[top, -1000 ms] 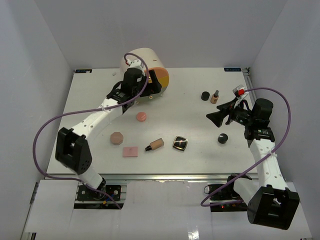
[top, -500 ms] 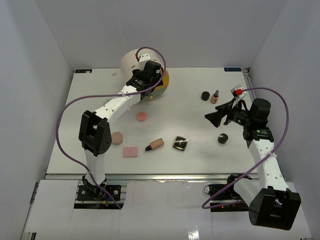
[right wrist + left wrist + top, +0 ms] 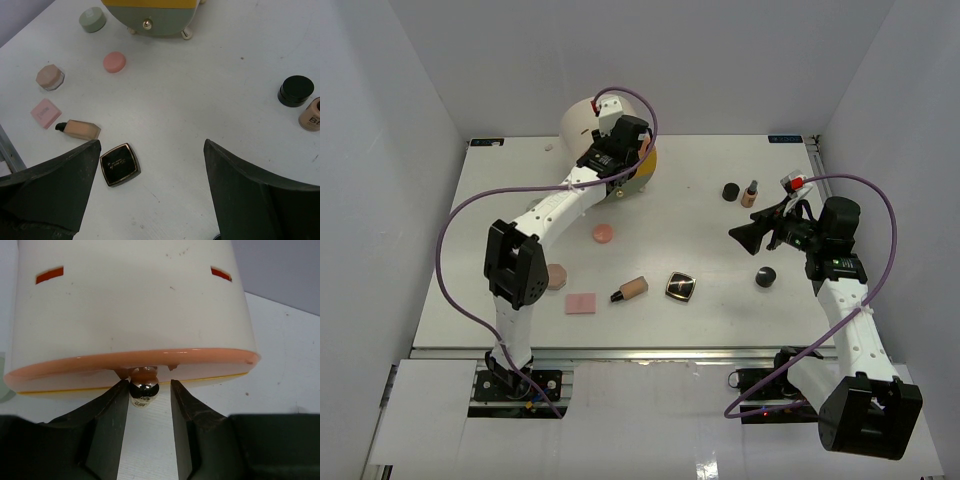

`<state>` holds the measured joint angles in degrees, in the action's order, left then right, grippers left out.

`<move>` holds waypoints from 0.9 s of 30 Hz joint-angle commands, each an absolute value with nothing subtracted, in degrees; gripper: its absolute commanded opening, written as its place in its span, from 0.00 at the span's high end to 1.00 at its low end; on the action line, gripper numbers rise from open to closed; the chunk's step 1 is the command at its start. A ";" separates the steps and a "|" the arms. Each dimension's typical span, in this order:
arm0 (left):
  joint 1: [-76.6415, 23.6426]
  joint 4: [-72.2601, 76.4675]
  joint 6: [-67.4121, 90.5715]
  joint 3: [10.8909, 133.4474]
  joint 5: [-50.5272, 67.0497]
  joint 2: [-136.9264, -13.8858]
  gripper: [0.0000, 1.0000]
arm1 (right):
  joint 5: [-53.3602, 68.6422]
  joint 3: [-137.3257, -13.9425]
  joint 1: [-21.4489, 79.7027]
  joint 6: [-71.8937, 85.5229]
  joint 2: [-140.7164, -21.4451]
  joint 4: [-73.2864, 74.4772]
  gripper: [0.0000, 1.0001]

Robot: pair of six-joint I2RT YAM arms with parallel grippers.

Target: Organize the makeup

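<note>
Bracketing a small metal knob [image 3: 143,389], the left gripper [image 3: 150,401] has its dark fingers [image 3: 107,435] only narrowly parted: one lies close against the knob and a slim gap shows at the other. Only the left wrist view gives this. From overhead, the arm covers the front of the cream cylinder organiser [image 3: 130,300].

The right gripper [image 3: 150,147] hangs spread wide above the table [image 3: 700,160], holding nothing. Its camera shows a pale green round jar [image 3: 92,19] beside the organiser, which the overhead view shows only in part.

The makeup lies loose on the table. A pink round compact [image 3: 604,234] sits nearest the organiser. Toward the near edge are the octagonal compact [image 3: 557,277], partly under the left arm's elbow, the pink rectangular compact [image 3: 581,303], a tan bottle on its side [image 3: 631,289] and the black square compact [image 3: 681,287]. An upright tan bottle [image 3: 750,193] stands just beside one black round jar [image 3: 730,191]. A second black jar [image 3: 765,277] sits below the right gripper in the overhead view.
</note>
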<state>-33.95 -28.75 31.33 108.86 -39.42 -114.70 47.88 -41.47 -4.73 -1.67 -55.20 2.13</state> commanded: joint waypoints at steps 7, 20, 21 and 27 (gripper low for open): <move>-33.71 -28.43 30.85 110.25 -39.46 -114.91 0.66 | 47.02 -44.12 -4.04 -1.23 -55.37 2.46 0.10; -39.70 -28.39 32.26 102.68 -35.92 -108.04 0.90 | 46.29 -44.09 -3.98 -1.41 -54.93 2.40 0.10; -40.58 -28.36 32.73 101.57 -35.91 -107.31 0.90 | 46.13 -44.07 -3.98 -1.43 -54.88 2.37 0.10; -43.66 -27.72 36.08 94.24 -35.43 -102.87 0.90 | 45.75 -43.91 -4.04 -1.58 -54.67 2.29 0.10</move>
